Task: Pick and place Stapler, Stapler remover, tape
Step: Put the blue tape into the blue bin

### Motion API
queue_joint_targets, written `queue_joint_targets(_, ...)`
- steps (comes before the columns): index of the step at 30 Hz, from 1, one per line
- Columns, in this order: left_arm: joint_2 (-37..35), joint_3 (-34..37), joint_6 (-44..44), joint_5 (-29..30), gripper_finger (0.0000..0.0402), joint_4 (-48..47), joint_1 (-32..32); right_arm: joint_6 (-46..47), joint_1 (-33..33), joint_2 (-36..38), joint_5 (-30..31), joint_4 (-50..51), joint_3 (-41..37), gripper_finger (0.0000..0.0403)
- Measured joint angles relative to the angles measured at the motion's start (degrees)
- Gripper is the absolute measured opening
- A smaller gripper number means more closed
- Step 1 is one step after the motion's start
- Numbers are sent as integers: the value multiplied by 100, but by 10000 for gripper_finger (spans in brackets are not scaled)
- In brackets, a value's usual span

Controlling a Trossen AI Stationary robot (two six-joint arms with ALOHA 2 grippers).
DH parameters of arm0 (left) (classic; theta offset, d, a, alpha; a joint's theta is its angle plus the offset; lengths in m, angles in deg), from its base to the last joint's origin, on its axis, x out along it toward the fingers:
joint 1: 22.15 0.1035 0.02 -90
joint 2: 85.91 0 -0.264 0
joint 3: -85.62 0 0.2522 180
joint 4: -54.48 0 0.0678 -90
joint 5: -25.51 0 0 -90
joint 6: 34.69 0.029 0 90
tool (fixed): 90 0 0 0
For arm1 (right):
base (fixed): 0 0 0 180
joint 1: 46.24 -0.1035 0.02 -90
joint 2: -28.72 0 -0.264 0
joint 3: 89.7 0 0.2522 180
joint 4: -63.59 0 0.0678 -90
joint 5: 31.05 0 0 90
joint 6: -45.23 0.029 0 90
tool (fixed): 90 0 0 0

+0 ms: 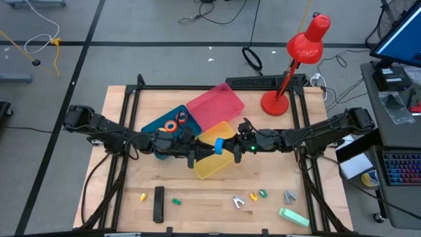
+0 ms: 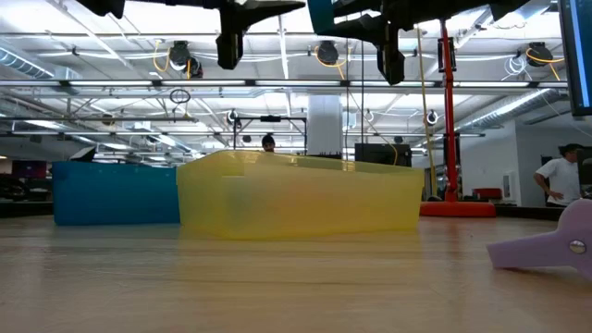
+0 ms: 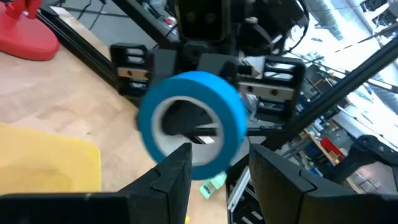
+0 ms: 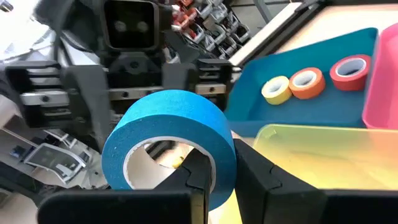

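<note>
- The right pincer (image 4: 214, 171) is seen nearly closed, its fingers pinching the wall of the blue tape roll (image 4: 171, 146): one finger inside the ring, one outside, so the roll is carried by its rim.
- The left pincer (image 3: 214, 171) is held partly open right beside the same roll, fingers straddling its lower edge. Whether they press the roll cannot be told; a handover between the arms is judged to be in hand.
- In the high view the two pincers meet mid-air over the yellow tray (image 1: 214, 158), with the roll raised above the surface, probably so that it can be passed freely.
- The yellow (image 4: 277, 89), orange (image 4: 306, 83) and red (image 4: 349, 70) tape rolls are seen lying side by side in the blue tray (image 4: 311, 109), so the blue roll is judged to belong there too, on the left arm's side.
- A pink tray (image 1: 215, 105) lies just beside both trays.
- A black stapler (image 1: 158, 203) and small items lie well apart at the surface's near edge, untouched.
</note>
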Motion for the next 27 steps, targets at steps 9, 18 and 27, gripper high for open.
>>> queue_joint_targets(9, 0, 2, -13, -319, 159, 31, 211, 290, 167, -603, -163, -655, 43, 35)
queue_joint_targets(18, -2, 9, -61, -641, 156, -158, 217, 449, 309, -796, -361, -876, 44, 35)
queue_joint_targets(27, 0, 0, 286, -1218, 39, -235, 346, 404, 317, -796, -387, -903, 44, 42)
